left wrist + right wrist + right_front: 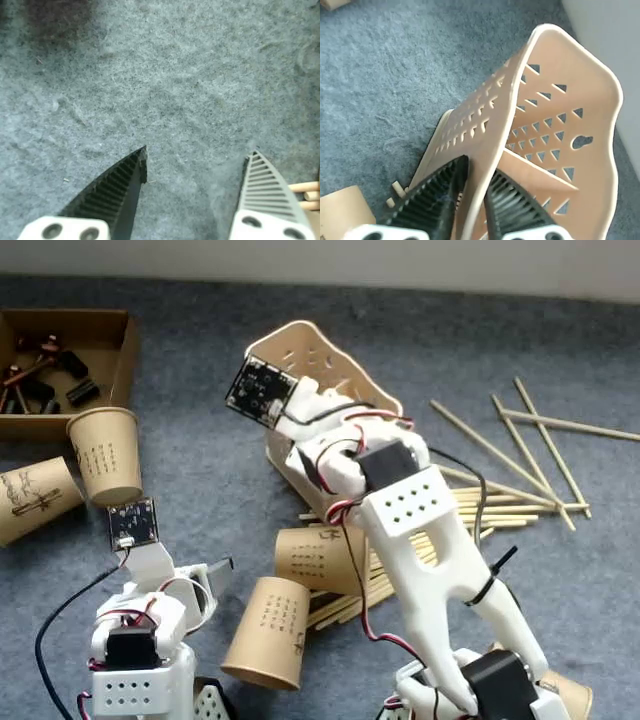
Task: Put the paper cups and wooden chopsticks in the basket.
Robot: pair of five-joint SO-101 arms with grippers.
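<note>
Surface: grey carpet (200, 440), with a pale wall (400, 255) along its far edge.

Box (125, 345): one, cardboard, open, well apart from the basket. We see small dark parts inside.

Basket (300, 350): one, pale perforated plastic, tipped on its side on the carpet, mouth facing the right gripper.

Right gripper (479, 167): fingers narrow, pinched on the basket's side wall, one outside and one inside.

Left gripper (198, 150): fingers spread wide over bare carpet, holding and touching nothing, well apart from the basket.

Cups: we count four for certain.
- One (315, 558) lies on its side just beside the basket's base.
- One (268, 632) lies near it, farther from the basket.
- One (105, 455) stands mouth-up between basket and box.
- One (35, 500) lies touching that third cup.
- A tan shape (570, 695) under the right arm may be a fifth; we cannot tell.

Chopsticks:
- A heap (490, 505) lies beside the basket, running under the first cup; it is too tangled to count.
- About four loose ones (545, 445) are scattered beyond the heap.
</note>
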